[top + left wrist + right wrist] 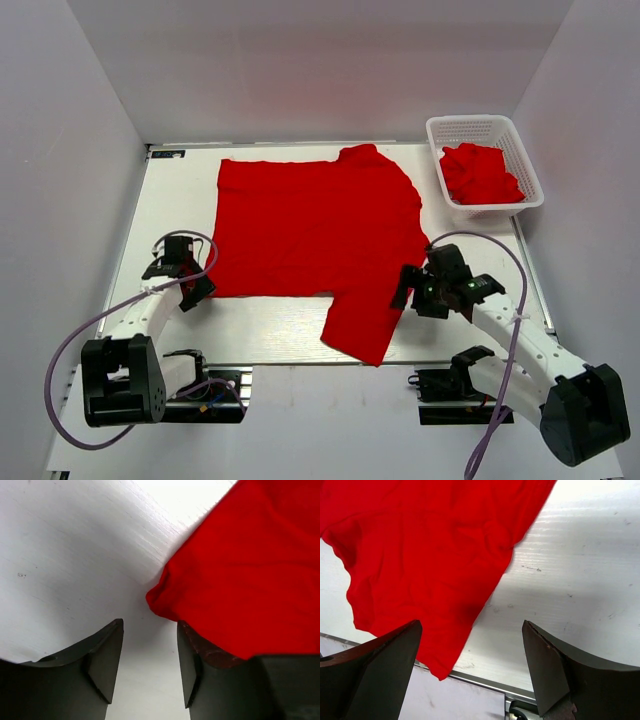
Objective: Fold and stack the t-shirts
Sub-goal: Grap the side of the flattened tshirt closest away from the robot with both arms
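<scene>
Left gripper (149,645) and right gripper (471,630) gape at the t-shirt's (310,225) near edges, left perhaps brushing cloth.

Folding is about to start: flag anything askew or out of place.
The spread t-shirt lies crooked: its near sleeve slants past the front edge of the table, and its corner by the left gripper is bunched up.

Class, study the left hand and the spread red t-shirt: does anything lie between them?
Nothing visible does. A corner of the t-shirt lies right beside the left hand, and only bare white table shows between its open jaws.
</scene>
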Available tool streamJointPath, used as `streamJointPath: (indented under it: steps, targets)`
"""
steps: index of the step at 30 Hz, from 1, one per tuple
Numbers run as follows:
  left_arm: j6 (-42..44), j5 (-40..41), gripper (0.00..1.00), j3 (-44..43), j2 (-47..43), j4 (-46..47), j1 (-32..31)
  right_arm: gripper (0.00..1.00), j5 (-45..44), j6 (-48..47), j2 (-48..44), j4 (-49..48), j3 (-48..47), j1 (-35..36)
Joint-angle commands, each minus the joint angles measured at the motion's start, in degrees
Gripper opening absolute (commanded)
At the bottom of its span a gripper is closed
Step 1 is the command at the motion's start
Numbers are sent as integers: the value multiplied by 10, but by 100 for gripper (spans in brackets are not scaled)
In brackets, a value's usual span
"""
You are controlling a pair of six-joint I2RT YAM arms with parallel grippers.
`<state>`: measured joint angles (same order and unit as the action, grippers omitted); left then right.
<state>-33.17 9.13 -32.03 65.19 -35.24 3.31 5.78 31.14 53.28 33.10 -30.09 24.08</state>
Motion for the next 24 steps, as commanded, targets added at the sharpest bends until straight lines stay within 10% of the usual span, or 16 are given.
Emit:
streamJointPath:
  steps: [1, 13, 24]
  targets:
    - [-8, 22, 57, 1, -10, 37, 2, 87, 7, 22, 12, -9, -2, 15]
    - [2, 17, 13, 7, 51, 88, -3, 87, 2, 73, 35, -31, 27, 74]
    - [2, 22, 0, -4, 57, 93, -3, 74, -14, 108, 97, -66, 31, 138]
